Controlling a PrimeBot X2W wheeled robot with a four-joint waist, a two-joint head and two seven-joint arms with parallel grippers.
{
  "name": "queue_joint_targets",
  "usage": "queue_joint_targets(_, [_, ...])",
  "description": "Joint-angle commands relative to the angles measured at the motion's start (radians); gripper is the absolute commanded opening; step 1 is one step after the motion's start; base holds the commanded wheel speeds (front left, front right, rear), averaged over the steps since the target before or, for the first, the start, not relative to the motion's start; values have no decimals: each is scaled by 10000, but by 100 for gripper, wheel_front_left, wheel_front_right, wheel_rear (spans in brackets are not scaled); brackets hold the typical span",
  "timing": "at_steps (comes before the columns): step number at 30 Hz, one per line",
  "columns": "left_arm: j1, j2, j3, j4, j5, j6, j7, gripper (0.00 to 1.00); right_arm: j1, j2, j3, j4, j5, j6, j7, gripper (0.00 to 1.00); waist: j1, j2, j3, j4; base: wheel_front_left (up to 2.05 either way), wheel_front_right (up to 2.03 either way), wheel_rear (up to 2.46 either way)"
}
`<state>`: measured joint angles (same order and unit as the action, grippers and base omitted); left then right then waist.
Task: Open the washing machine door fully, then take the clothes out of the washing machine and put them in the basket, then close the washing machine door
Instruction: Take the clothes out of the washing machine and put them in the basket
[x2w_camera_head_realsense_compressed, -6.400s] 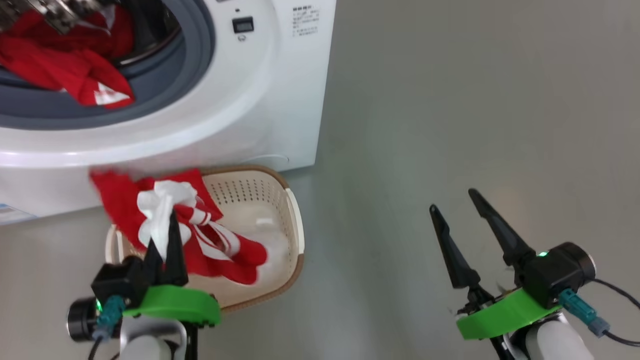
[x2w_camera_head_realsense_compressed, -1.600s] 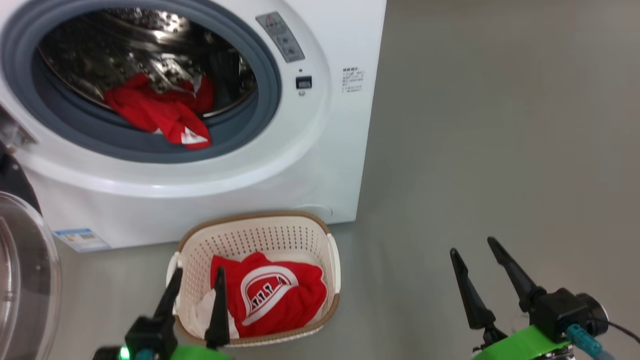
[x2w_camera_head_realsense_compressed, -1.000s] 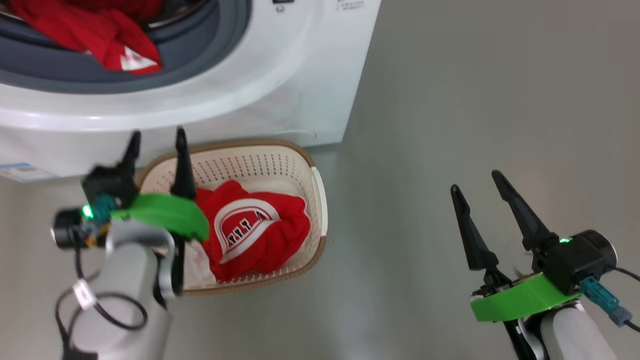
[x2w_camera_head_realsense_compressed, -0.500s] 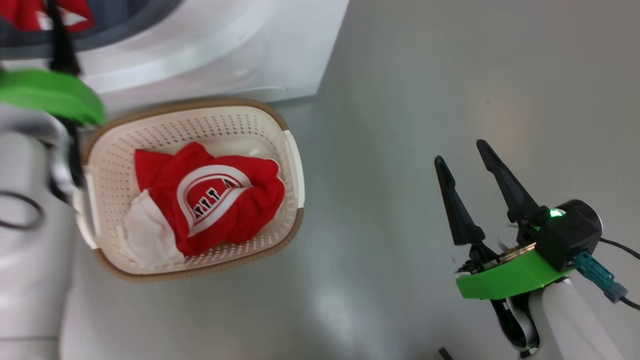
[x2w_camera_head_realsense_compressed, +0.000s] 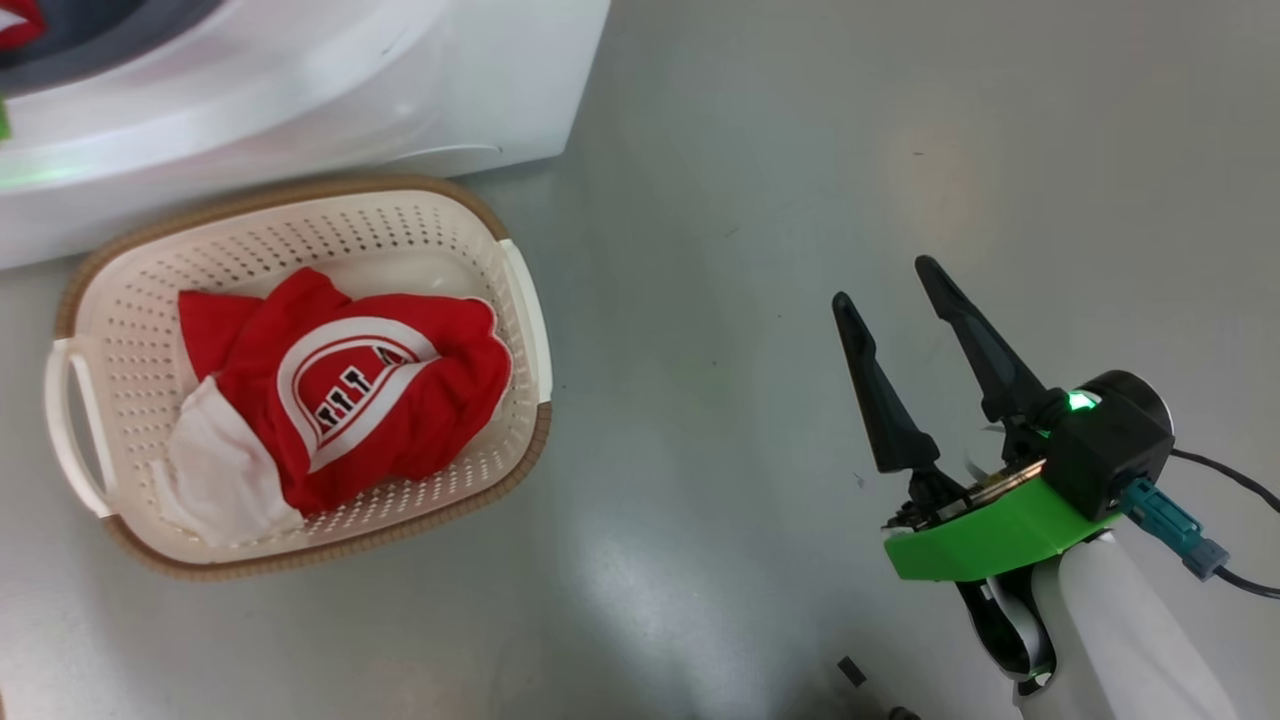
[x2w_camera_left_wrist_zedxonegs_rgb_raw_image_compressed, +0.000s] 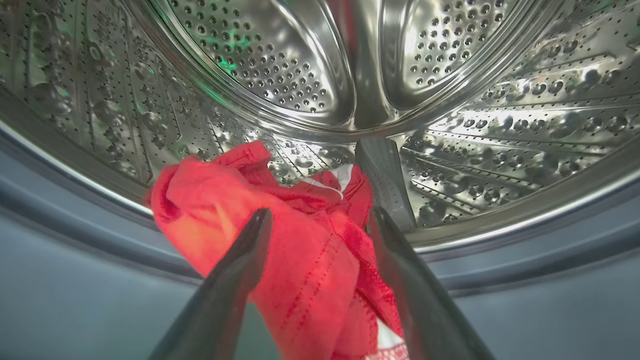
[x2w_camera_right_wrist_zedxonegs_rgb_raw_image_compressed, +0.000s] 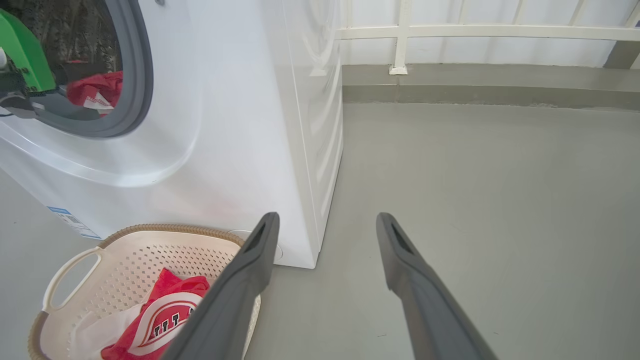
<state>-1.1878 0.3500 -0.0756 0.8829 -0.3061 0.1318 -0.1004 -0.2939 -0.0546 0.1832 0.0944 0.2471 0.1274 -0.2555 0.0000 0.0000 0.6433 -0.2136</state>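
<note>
The left gripper (x2w_camera_left_wrist_zedxonegs_rgb_raw_image_compressed: 320, 227) points into the perforated steel drum (x2w_camera_left_wrist_zedxonegs_rgb_raw_image_compressed: 280, 65) of the white front-loading washing machine (x2w_camera_right_wrist_zedxonegs_rgb_raw_image_compressed: 240, 125), jaws spread, a bright red garment (x2w_camera_left_wrist_zedxonegs_rgb_raw_image_compressed: 300, 260) showing between them. The right gripper (x2w_camera_head_realsense_compressed: 882, 283) hangs over the grey floor (x2w_camera_head_realsense_compressed: 750, 200), jaws spread and empty. The cream-white perforated plastic basket (x2w_camera_head_realsense_compressed: 300, 190) holds a red garment (x2w_camera_head_realsense_compressed: 455, 375) whose white oval logo (x2w_camera_head_realsense_compressed: 300, 365) has unreadable dark letters, plus a white cloth (x2w_camera_head_realsense_compressed: 220, 480).

A smooth grey floor (x2w_camera_head_realsense_compressed: 720, 200) spreads across the scene, glossy enough to carry pale patches of reflected light. A small dark scrap (x2w_camera_head_realsense_compressed: 850, 670) lies on it at the near edge, right of centre, with a second speck near it. On the far side a low grey kerb (x2w_camera_right_wrist_zedxonegs_rgb_raw_image_compressed: 490, 87) runs along the foot of a white wall (x2w_camera_right_wrist_zedxonegs_rgb_raw_image_compressed: 475, 12). The wall carries a white horizontal rail (x2w_camera_right_wrist_zedxonegs_rgb_raw_image_compressed: 500, 32) crossed by upright posts.
</note>
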Motion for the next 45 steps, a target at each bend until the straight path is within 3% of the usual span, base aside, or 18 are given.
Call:
queue_joint_targets(1, [-213, 602, 141, -8, 77, 1, 200, 100, 22, 23, 259, -190, 160, 33, -63, 100, 0, 0, 59, -72, 0, 0, 0])
queue_joint_targets(13, [-705, 638, -59, 1096, -123, 24, 2017, 99, 6, 28, 366, -79, 201, 33, -63, 100, 0, 0, 20, -174, 0, 0, 0])
queue_joint_targets(14, [-700, 661, -85, 1188, -119, 51, 2179, 83, 5, 28, 375, -70, 201, 33, -63, 100, 0, 0, 4, -181, 0, 0, 0])
queue_joint_targets(17, [-681, 663, -207, 1358, -103, 26, 2590, 13, 13, 29, 399, -52, 196, 33, -63, 100, 0, 0, -55, -189, 0, 0, 0])
queue_joint_targets(18, [-664, 643, -240, 1380, -103, 28, 2675, 0, 19, 29, 397, -49, 192, 33, -63, 100, 0, 0, -74, -187, 0, 0, 0])
queue_joint_targets(29, [-498, 718, -431, 1178, -136, -37, 2622, 0, 71, 22, 394, 5, 92, 33, -63, 100, 0, 0, -277, -127, 0, 0, 0])
queue_joint_targets(45, [815, 406, -645, -703, -191, -10, 772, 0, 367, -146, 185, 158, -215, 33, -63, 100, 0, 0, -1177, 518, 0, 0, 0])
